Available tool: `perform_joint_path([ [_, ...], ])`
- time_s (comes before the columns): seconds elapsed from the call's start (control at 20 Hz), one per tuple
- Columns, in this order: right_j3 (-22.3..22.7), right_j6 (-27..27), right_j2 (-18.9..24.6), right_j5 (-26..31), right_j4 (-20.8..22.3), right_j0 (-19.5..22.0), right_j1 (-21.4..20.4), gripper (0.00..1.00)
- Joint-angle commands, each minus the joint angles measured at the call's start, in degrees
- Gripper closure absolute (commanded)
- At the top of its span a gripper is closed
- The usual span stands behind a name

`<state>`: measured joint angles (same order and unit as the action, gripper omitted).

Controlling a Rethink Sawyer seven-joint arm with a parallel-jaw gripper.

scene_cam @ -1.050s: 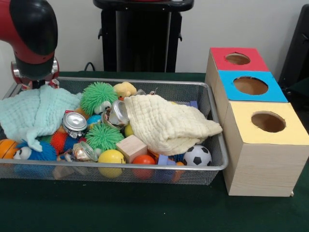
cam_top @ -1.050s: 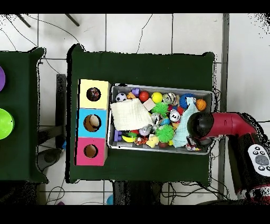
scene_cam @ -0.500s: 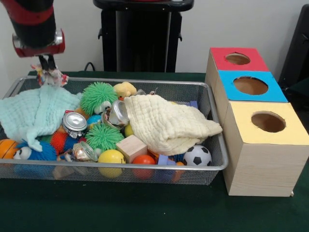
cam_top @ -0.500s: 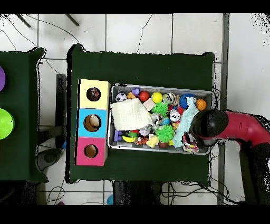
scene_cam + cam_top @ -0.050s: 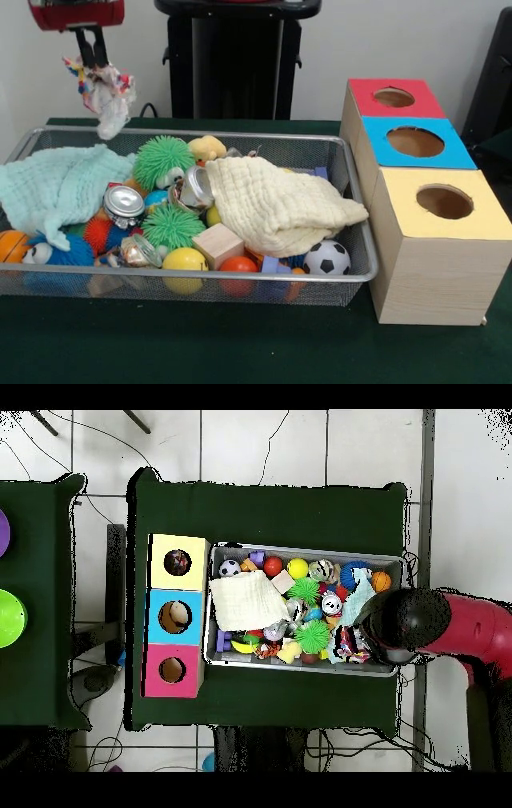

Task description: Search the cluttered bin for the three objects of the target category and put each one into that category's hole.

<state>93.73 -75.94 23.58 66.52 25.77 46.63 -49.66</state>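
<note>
Crumpled wrapper (image 5: 104,92), white w/ multicolour print, hangs in the air above the far left corner of the wire bin (image 5: 352,232), pinched by the clenched gripper (image 5: 90,56). Below it a mint cloth (image 5: 56,188) covers the bin's left end; a cream cloth (image 5: 276,204) lies right of centre. Box w/ red (image 5: 394,98), blue (image 5: 414,142) & yellow holes (image 5: 444,202) stands just beside the bin

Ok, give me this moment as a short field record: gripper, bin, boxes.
gripper: shut on a crumpled wrapper, raised above the bin's corner
wrapper: white with coloured print, hanging clear of the bin
bin: wire mesh, full of balls, cans, blocks
cloths: mint cloth and cream cloth lie over the clutter
boxes: red, blue, yellow, one round hole on top of each
</note>
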Motion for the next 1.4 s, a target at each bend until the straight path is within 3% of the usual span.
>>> perform_joint_path([
  [0.05,9.5,7.9,6.3,-0.3,-7.7,-0.1,-9.7,1.0],
  [0.35,12.5,5.2,7.4,-4.3,-14.5,-0.3,-13.1,1.0],
  [0.85,14.6,-3.1,6.2,-13.0,-19.5,-4.7,-14.9,1.0],
  [1.4,15.4,-7.9,3.5,-22.7,-22.2,-8.9,-14.3,1.0],
])
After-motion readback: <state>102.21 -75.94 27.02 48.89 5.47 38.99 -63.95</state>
